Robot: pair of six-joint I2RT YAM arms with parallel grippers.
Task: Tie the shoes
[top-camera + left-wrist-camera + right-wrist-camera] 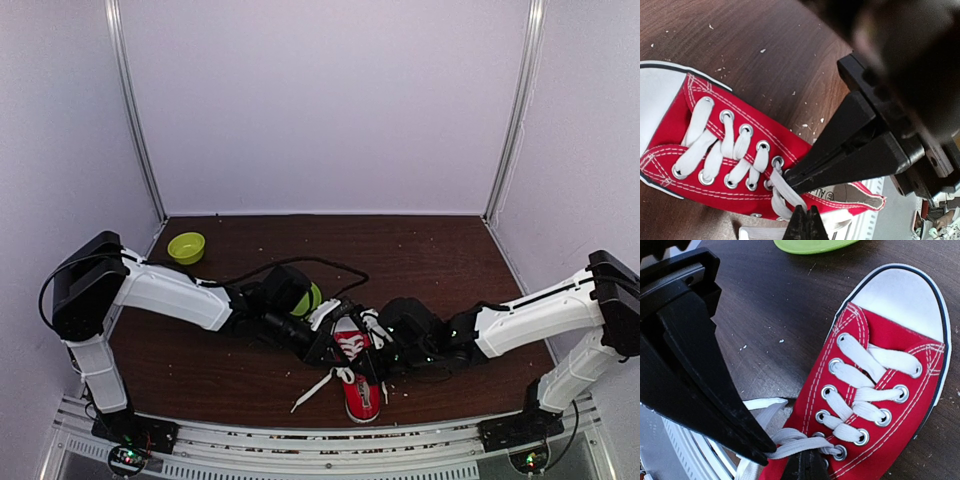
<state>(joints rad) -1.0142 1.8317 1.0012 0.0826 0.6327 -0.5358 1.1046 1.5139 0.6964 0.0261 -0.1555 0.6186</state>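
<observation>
On a brown table (450, 260), left gripper (806, 221) and right gripper (805, 466) sat at the shoe's (362, 398) top eyelets (840, 454), jaws pinching its laces (781, 195), seemingly to knot them.

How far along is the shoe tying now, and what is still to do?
Done: the laces are threaded through the eyelets of the shoe. In hand: the left hand and the right hand are both shut on lace strands by the top eyelets. Left: no knot or bow shows, and one lace end trails loose, so the tying itself is not yet done.
</observation>
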